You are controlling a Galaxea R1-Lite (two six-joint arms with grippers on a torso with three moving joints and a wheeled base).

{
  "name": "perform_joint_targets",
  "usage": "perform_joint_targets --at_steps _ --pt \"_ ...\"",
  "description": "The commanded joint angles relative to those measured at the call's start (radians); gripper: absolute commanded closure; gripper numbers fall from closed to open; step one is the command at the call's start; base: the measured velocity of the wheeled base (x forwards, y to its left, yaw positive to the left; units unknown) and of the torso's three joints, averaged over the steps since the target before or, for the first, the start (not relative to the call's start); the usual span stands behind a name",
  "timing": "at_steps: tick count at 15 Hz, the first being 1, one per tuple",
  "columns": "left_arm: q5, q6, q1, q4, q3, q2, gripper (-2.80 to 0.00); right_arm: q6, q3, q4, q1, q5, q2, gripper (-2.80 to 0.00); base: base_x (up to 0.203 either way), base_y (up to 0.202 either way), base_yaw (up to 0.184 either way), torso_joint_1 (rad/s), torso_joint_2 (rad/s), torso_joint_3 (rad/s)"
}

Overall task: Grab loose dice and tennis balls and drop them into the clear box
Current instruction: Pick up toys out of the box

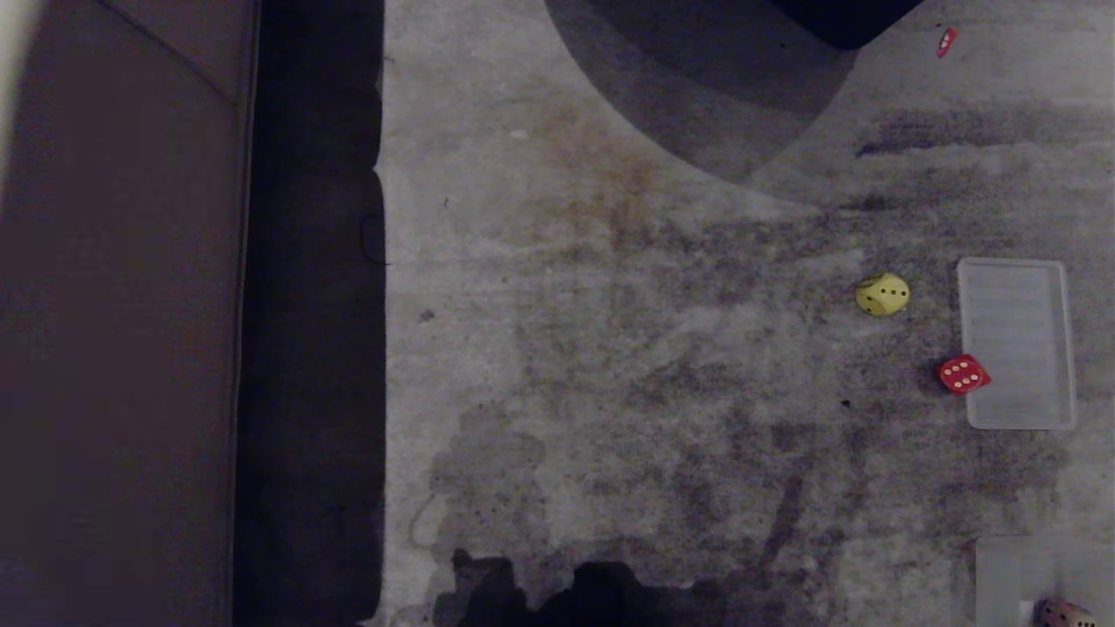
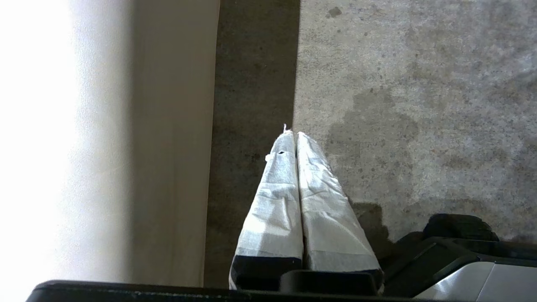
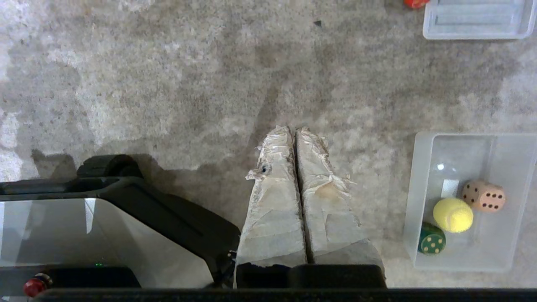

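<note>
Right gripper (image 3: 295, 132) is pinched together on nothing over bare carpet, same as the parked left gripper (image 2: 292, 135), so it'll need to spread before dropping square over the red die (image 1: 962, 374) touching the ribbed lid (image 1: 1017, 341), or the yellow die (image 1: 882, 294) nearby. The clear box (image 3: 421, 167) beside it has a tan die (image 3: 483, 195), tennis ball (image 3: 452, 214) and green die (image 3: 431, 238), though the head view cuts most of it off and shows neither arm.

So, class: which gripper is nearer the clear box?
Right. The right gripper, shut and empty, hangs over bare floor just beside the clear box. The left gripper, also shut, hangs by a dark strip of floor, with no box in its view.
</note>
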Motion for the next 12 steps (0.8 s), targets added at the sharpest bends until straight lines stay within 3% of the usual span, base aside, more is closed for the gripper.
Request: perform_joint_targets --at_steps 1,5,12 --pt "0.001 -0.001 0.000 0.000 0.002 0.001 0.00 0.000 -0.001 0.009 0.000 0.001 -0.007 0.00 0.000 0.000 0.000 0.000 0.00 0.000" --pt "0.001 -0.001 0.000 0.000 0.002 0.001 0.00 0.002 0.001 0.009 0.000 0.001 -0.007 0.00 0.000 0.003 -0.042 0.001 0.00 0.001" --pt "0.001 -0.001 0.000 0.000 0.002 0.001 0.00 0.003 0.000 0.009 0.000 0.001 -0.007 0.00 0.001 0.009 -0.164 0.001 0.00 0.002"
